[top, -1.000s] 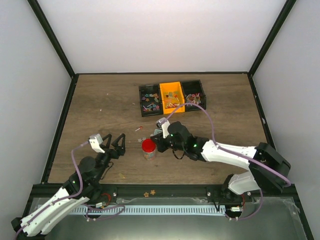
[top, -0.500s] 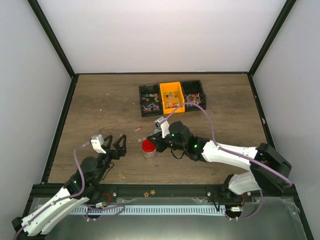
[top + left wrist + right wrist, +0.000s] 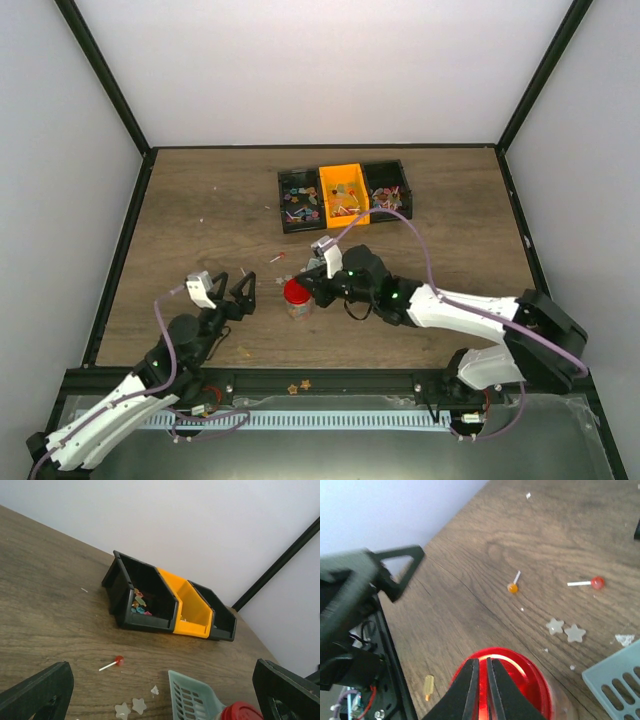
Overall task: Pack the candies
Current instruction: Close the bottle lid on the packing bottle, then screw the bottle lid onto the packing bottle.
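The candies lie in three bins at the back: a black one, an orange one and another black one. Some show in the nearest black bin. A jar with a red lid stands mid-table. My right gripper hangs right over the lid, its jaws shut to a sliver, holding nothing I can make out. My left gripper stands wide open just left of the jar, nothing in it. A teal scoop lies behind the jar.
Loose sweets lie on the wood: a red lollipop, an orange lollipop, two pale stars and a yellow popsicle shape. Two more sit on the near rail. Black frame posts edge the table.
My left gripper has barely moved, still wide open. The right arm has barely moved over the red lid.
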You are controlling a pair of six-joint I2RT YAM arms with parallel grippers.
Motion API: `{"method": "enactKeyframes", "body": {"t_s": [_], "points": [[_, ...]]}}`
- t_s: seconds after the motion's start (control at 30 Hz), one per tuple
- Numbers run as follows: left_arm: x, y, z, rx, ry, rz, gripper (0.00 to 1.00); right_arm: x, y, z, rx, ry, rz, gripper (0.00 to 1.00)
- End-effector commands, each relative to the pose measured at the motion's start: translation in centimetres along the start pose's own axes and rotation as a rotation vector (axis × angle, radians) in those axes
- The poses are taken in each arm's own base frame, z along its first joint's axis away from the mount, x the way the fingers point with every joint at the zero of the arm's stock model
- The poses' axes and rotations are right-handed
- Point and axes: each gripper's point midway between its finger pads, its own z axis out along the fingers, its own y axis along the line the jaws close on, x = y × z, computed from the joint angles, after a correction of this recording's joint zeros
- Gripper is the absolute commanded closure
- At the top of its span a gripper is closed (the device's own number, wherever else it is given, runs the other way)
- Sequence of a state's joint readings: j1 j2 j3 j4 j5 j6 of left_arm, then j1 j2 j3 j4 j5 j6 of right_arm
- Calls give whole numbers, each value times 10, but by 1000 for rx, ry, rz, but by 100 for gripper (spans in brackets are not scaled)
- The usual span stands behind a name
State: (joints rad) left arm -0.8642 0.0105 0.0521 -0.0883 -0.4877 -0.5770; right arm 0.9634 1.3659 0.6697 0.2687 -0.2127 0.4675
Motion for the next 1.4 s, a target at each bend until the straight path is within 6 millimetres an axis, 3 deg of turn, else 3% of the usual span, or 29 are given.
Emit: {"method": "enactKeyframes", "body": {"t_s": [0.0,0.13,0.33,0.53,0.8,1.37], "points": [[6,-6,3,55,-15,26,0,-37,19,-24,-34,-123,-41,93],[15,-19,3,155,-12,79,0,-48,21,-40,-23,-181,-46,92],[43,-27,3,263,40,138,0,-47,0,-64,38,-234,-21,83],[57,-58,-9,470,87,194,0,-42,-12,-84,77,-270,-2,71],[79,-40,6,340,204,215,0,-42,-8,-96,61,-287,1,53],[95,-43,1,381,188,383,0,-35,-13,-107,80,-308,2,43]]}}
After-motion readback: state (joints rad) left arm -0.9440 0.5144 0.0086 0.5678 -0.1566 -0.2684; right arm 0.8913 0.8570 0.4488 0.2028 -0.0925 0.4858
